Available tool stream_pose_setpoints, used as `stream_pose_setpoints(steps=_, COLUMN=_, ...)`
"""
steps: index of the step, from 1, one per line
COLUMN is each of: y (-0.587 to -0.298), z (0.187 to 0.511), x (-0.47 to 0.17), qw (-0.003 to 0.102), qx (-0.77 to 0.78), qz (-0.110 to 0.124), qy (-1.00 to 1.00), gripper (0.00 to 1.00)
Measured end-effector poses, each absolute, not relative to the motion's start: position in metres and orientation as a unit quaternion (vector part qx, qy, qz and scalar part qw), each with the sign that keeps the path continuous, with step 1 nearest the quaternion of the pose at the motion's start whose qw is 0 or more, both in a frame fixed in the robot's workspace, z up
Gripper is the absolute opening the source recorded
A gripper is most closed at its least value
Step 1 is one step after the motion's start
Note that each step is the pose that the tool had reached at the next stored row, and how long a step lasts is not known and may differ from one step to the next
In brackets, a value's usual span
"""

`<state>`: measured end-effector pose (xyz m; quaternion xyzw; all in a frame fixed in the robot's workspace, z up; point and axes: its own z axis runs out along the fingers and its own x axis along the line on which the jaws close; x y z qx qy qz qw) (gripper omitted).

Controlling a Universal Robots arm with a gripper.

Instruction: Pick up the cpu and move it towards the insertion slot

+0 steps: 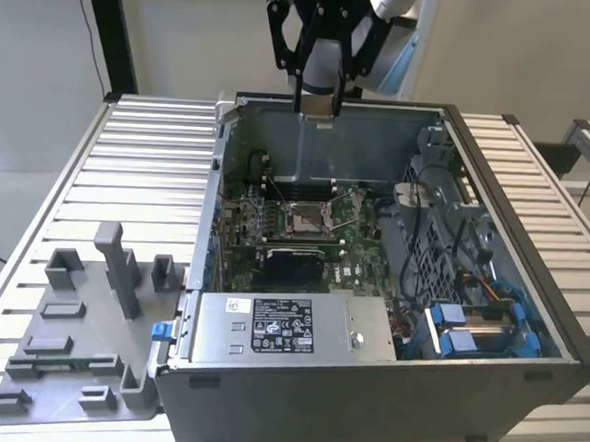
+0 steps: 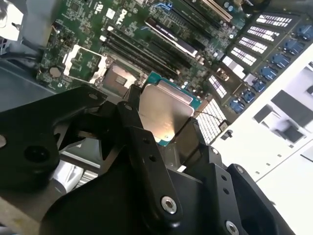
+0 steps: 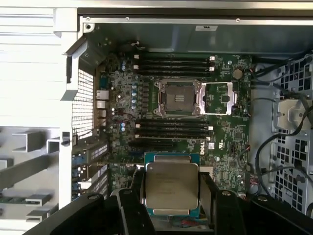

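In the exterior view, a grey fixture block (image 1: 83, 333) lies on the slatted bench (image 1: 148, 162) at about eight o'clock from the open computer case (image 1: 365, 386). The hand (image 1: 317, 104) hangs above the case's far wall, at twelve o'clock from the insertion slot (image 1: 306, 219) on the green motherboard (image 1: 358, 260). In both wrist views its black fingers (image 3: 134, 188) are closed on the edges of the cpu (image 3: 171, 190), silvery face showing, well apart from the slot (image 3: 177, 97).

A slatted metal table (image 1: 98, 159) bears a computer case (image 1: 366, 376) and grey fixture (image 1: 77, 348).
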<state>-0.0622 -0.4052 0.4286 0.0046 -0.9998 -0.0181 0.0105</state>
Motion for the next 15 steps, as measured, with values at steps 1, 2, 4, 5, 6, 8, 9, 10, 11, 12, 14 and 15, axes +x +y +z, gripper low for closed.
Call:
stream_pose_setpoints(steps=1, y=-0.4037, z=0.4286, x=-0.0622, qw=0.011, qx=0.005, qz=-0.018, qy=-1.000, gripper=0.00)
stream_pose_setpoints(steps=2, y=-0.4022, z=0.4285, x=-0.0623, qw=0.011, qx=0.005, qz=-0.018, qy=-1.000, gripper=0.00)
stream_pose_setpoints(steps=4, y=-0.3995, z=0.4285, x=-0.0623, qw=0.011, qx=0.005, qz=-0.018, qy=-1.000, gripper=0.00)
stream_pose_setpoints(steps=5, y=-0.3981, z=0.4285, x=-0.0622, qw=0.011, qx=0.005, qz=-0.018, qy=-1.000, gripper=0.00)
stream_pose_setpoints(steps=6, y=-0.3969, z=0.4285, x=-0.0623, qw=0.011, qx=0.005, qz=-0.018, qy=-1.000, gripper=0.00)
stream_pose_setpoints(steps=8, y=-0.3963, z=0.4285, x=-0.0622, qw=0.011, qx=0.005, qz=-0.018, qy=-1.000, gripper=0.00)
stream_pose_setpoints(steps=9, y=-0.3963, z=0.4285, x=-0.0622, qw=0.011, qx=0.005, qz=-0.018, qy=-1.000, gripper=0.00)
stream_pose_setpoints(steps=10, y=-0.3963, z=0.4285, x=-0.0622, qw=0.011, qx=0.005, qz=-0.018, qy=-1.000, gripper=0.00)
stream_pose_setpoints(steps=11, y=-0.3963, z=0.4285, x=-0.0622, qw=0.011, qx=0.005, qz=-0.018, qy=-1.000, gripper=0.00)
stream_pose_setpoints(steps=12, y=-0.3962, z=0.4285, x=-0.0623, qw=0.011, qx=0.005, qz=-0.018, qy=-1.000, gripper=0.00)
stream_pose_setpoints(steps=14, y=-0.3957, z=0.4282, x=-0.0622, qw=0.010, qx=0.005, qz=-0.018, qy=-1.000, gripper=0.00)
stream_pose_setpoints(steps=15, y=-0.3953, z=0.4280, x=-0.0623, qw=0.011, qx=0.005, qz=-0.018, qy=-1.000, gripper=0.00)
